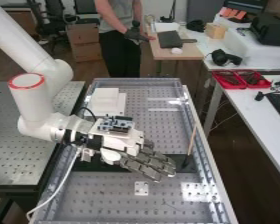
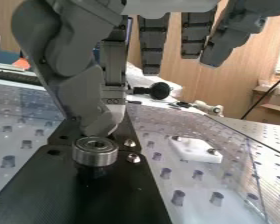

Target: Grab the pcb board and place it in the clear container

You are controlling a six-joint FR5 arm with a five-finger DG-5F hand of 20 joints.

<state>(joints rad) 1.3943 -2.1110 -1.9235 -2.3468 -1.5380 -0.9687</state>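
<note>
Bench (image 1: 105, 196): a perforated surface under the arm; the clear container is the see-through tray on it.
Arm (image 1: 36, 102): we see it come in from the high view's left, over the bench.
Black plate (image 2: 117, 200): it lies lengthwise in front of the hand.
Hand (image 1: 148, 161): fingers extended and loosely spread, with nothing grasped that we can see.
White block (image 1: 107, 98): it rests on the bench, beyond the hand.
Circuit assembly (image 1: 117, 123): it sits on top of the hand's mount; we take it for part of the rig.
Pcb board: we cannot say where it lies. We expect it light and stiff, with slick faces and fragile parts, so we would take hold at two opposite bare edges, thumb against fingers, with gentle force. Squeezing the faces could crack joints or bend pins.
Metal ring (image 2: 95, 151): it stands on the black plate near the thumb; we should keep the board's edge off it.
</note>
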